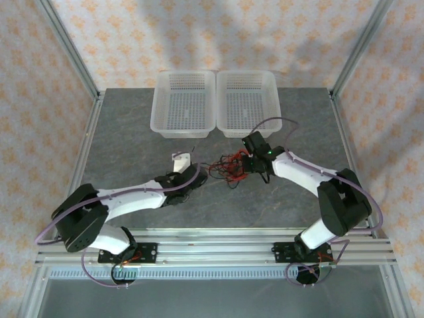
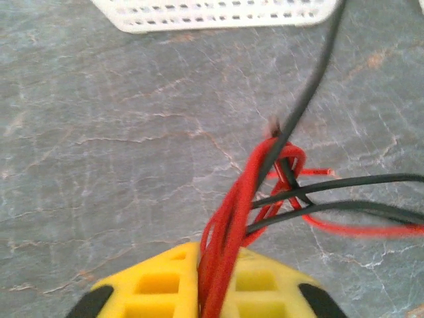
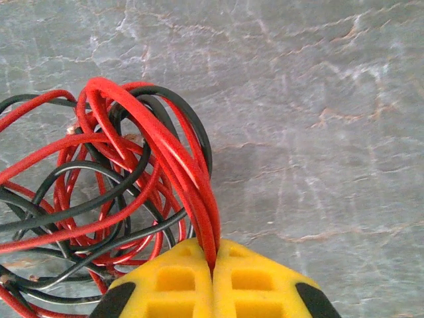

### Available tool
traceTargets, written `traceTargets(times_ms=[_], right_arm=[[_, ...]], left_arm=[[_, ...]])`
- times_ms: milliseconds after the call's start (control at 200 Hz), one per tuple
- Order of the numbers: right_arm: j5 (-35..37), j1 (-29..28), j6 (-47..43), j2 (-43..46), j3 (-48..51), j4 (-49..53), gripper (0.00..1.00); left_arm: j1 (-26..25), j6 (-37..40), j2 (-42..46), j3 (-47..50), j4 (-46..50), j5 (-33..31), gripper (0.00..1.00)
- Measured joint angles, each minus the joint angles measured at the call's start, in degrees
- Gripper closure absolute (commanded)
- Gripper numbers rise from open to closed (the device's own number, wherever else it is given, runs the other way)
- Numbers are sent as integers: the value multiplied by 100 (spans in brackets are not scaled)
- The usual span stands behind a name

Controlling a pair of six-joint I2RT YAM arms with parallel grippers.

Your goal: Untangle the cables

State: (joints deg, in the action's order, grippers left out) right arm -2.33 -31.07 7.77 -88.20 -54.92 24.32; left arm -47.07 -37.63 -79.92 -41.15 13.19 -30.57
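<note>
the grey surface [image 1: 132, 132] carries a white left basket [image 1: 185, 74] and right basket [image 1: 246, 73], side by side at its far edge. the left arm [image 1: 132, 197] and right arm [image 1: 311, 175] both reach in toward the middle. the left end effector [image 1: 192, 173] [image 2: 211, 265] is clamped on a bundle of red strands running up between its yellow pads [image 2: 152, 285]. the right end effector [image 1: 255, 164] [image 3: 213, 265] has its pads pressed together on a red loop. the cables [image 1: 228, 169] [image 2: 265, 185] [image 3: 119, 179], red and black, sit in a knotted clump on the surface between the two, nearer the right one.
</note>
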Motion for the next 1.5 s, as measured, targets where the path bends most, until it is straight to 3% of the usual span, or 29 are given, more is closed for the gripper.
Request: traceTargets(times_ms=[75,135,546,606,746,806,911,1171,1502], right_arm=[[138,0,-136,-15,-55,98,100],[203,0,-199,-26,-59,153,100],[234,-52,-337,-35,-59,232,99],[229,-79,-337,-7,-59,232,92],[212,-105,-146,122,-59,258,62],[184,-103,68,205,-59,267,46],[81,-103,426,428,-52,258,35],[-278,-103,1971,1231,680,-382,34],[-824,-103,3978,1303,2144,-1558,35]], left_arm=[[122,-160,264,-9,205,2,45],[238,-319,433,-20,404,4,34],[474,-1152,929,-551,1585,118,32],[472,-1154,883,-776,1711,144,32],[271,-911,577,-1401,1735,205,30],[114,-752,382,-1683,1722,225,22],[-111,-404,28,-2081,1589,291,11],[-273,647,-1010,-2712,909,883,11],[-273,1370,-2682,-3250,52,1928,15]])
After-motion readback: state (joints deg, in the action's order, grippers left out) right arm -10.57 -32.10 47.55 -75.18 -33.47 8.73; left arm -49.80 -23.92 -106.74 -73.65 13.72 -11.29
